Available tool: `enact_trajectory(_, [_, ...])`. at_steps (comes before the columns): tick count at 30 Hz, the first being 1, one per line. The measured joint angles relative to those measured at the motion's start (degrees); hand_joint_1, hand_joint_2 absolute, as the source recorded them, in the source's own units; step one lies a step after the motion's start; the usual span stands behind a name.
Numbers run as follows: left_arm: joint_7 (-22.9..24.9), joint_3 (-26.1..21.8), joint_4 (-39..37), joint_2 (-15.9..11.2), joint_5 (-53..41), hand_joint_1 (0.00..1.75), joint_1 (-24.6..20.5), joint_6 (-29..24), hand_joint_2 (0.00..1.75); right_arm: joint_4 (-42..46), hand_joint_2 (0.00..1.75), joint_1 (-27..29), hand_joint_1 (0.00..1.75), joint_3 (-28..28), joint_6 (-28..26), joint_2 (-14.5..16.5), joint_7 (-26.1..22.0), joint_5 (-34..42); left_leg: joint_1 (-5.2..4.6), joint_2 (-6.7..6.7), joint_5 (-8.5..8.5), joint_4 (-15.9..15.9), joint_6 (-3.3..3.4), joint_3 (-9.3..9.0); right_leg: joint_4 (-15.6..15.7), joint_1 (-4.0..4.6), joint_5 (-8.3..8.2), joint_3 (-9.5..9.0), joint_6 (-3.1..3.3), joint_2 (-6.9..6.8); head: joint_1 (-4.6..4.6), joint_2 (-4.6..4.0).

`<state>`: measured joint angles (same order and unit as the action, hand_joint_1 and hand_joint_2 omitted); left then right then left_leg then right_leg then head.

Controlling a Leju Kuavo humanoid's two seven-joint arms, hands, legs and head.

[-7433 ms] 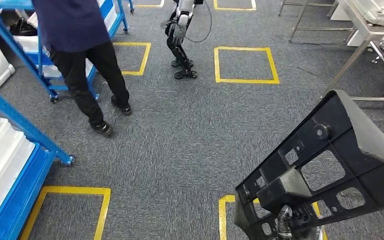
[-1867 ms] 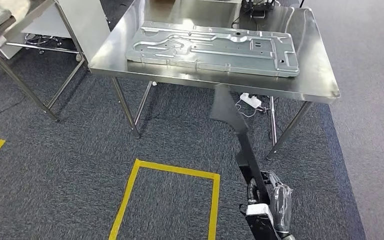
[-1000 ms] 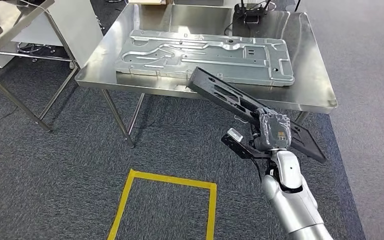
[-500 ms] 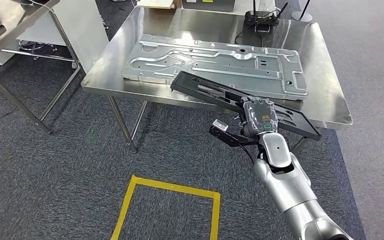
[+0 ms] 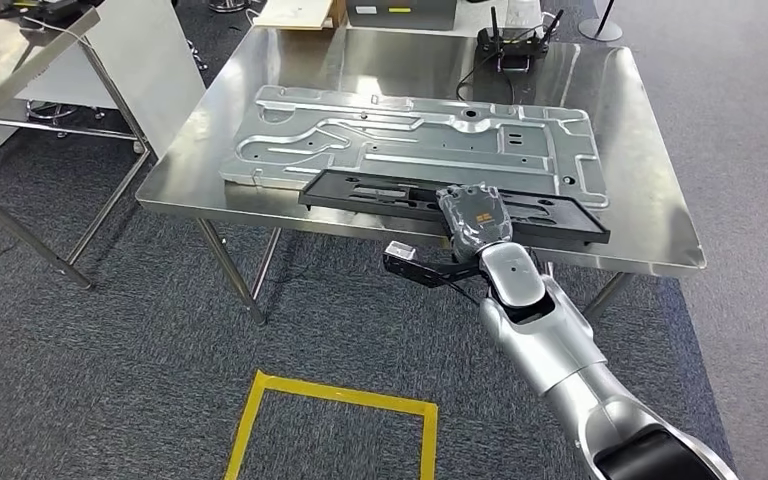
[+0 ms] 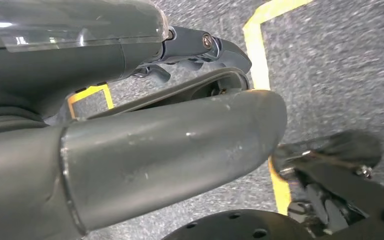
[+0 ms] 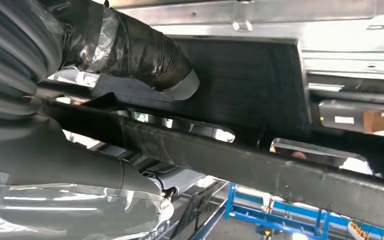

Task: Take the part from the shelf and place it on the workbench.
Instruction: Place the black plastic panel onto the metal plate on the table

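The black part (image 5: 455,202) is gripped mid-length by the right hand (image 5: 472,212), its long axis running nine to three over the surface (image 5: 650,205) near edge, above the metal plate (image 5: 410,135). Left hand (image 6: 130,145): open and empty.

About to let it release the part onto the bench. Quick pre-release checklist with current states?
1. Grip: right hand holds the black part near its middle: ok.
2. Position: the part lies along the near edge of the steel workbench, partly over the grey stamped panel: ok for reach, but it overlaps the panel.
3. Contact: whether the part already rests on the bench or panel: cannot tell.
4. Level: the part looks roughly flat and parallel to the bench edge: ok.
5. Far-side clutter: the black device with antennas sits at the back, apart from the part: ok.
6. Left hand: hangs over the floor, holding nothing visible: ok.
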<state>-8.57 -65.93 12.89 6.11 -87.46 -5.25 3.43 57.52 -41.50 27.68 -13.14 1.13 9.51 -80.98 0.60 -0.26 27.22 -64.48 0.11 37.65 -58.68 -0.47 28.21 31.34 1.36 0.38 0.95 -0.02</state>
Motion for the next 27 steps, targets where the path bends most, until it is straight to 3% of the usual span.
enact_trajectory(2, [0.0,0.0,0.0,0.0,0.1,0.0,0.1,0.0,0.0,-0.9,1.75,-0.8,1.75,0.6,0.3,0.2,0.2,0.0,-0.27,0.07,-2.56,4.9,0.44,-1.07,0.0,0.09,0.77,-0.78,-0.47,-0.01,0.02,0.0])
enact_trajectory(7, [0.1,0.0,0.0,0.0,0.3,0.0,0.0,0.0,0.0,-1.6,1.75,-1.4,1.75,0.9,0.6,0.3,0.2,0.0,-0.48,0.07,-2.48,5.7,1.11,-1.45,0.2,0.19,1.11,-0.99,-1.09,0.0,0.02,0.0])
enact_trajectory(9, [0.0,0.0,0.0,0.0,0.5,0.0,0.0,0.0,0.0,-2.3,1.75,-2.1,1.75,1.3,0.7,0.4,0.2,0.0,-0.31,0.0,-2.44,6.0,2.28,-2.67,-4.7,0.15,2.47,1.47,-1.98,-0.11,0.02,0.0])
enact_trajectory(11, [0.0,0.0,-0.1,0.0,0.7,0.0,0.0,0.0,0.0,-3.0,1.75,-2.7,1.75,1.7,0.8,0.4,0.3,0.0,-0.19,-0.07,-1.59,6.4,3.12,-4.06,-13.2,0.05,5.15,6.79,-2.72,-0.19,0.01,0.0])
enact_trajectory(13, [-0.1,0.0,-0.1,0.0,0.8,0.0,0.0,0.0,0.0,-3.4,1.75,-2.5,1.75,1.8,1.0,0.4,0.3,0.0,-0.32,-0.18,-0.64,6.4,3.24,-5.15,-16.4,0.07,5.89,10.36,-2.8,-0.21,0.01,0.0])
enact_trajectory(14, [-0.1,0.0,-0.1,-0.1,0.8,0.0,0.0,0.0,0.0,-3.7,1.75,-2.5,1.75,1.9,1.1,0.4,0.3,0.0,-0.42,-0.25,-0.09,6.4,3.25,-5.92,-15.1,0.14,4.64,10.75,-2.6,-0.21,0.02,0.0])
enact_trajectory(17, [-0.1,0.0,-0.2,0.1,0.8,0.0,0.2,0.1,0.0,-4.2,1.75,-2.7,1.75,2.0,1.2,0.4,0.4,0.0,-0.74,-0.38,1.63,6.6,3.03,-8.08,-4.4,0.87,-3.53,8.49,-0.83,-0.29,-0.06,0.0])
enact_trajectory(19, [-0.2,0.0,-0.5,0.3,0.9,0.0,0.1,0.1,0.0,-4.6,1.75,-3.0,1.75,2.1,1.3,0.3,0.5,0.0,-0.79,-0.34,2.39,6.6,2.45,-8.79,-0.4,1.47,-5.93,7.4,0.22,-0.27,-0.1,0.0])
enact_trajectory(22, [-0.2,0.0,-0.6,0.1,0.9,0.0,0.0,0.0,0.0,-4.8,1.75,-3.2,1.75,2.2,1.3,0.2,0.7,0.0,-0.94,-0.18,2.2,5.4,1.4,-9.28,0.9,1.13,-5.54,5.51,0.81,-0.15,-0.03,0.0])
enact_trajectory(23, [-0.2,0.0,-0.6,0.0,1.0,0.0,0.0,0.0,0.0,-4.9,1.75,-3.4,1.75,2.2,1.3,0.1,0.7,0.0,-0.91,-0.16,2.19,3.7,1.09,-8.51,1.3,0.85,-5.37,4.67,1.03,-0.15,-0.06,0.0])
enact_trajectory(25, [-0.2,0.0,-0.6,-0.1,1.0,0.0,-0.1,0.0,0.0,-4.9,1.75,-3.7,1.75,2.2,1.3,0.0,0.7,0.0,-0.58,-0.12,3.68,-2.5,0.49,-4.79,1.8,0.5,-4.71,3.42,1.28,-0.15,-0.08,0.0])
enact_trajectory(27, [-0.1,0.0,-0.6,-0.1,1.0,0.0,0.0,0.0,0.0,-5.1,1.75,-3.7,1.75,2.2,1.3,0.0,0.7,0.0,-0.05,-0.11,6.73,-8.0,-0.21,-0.24,1.7,0.32,-3.69,2.46,1.13,-0.06,-0.08,0.0])
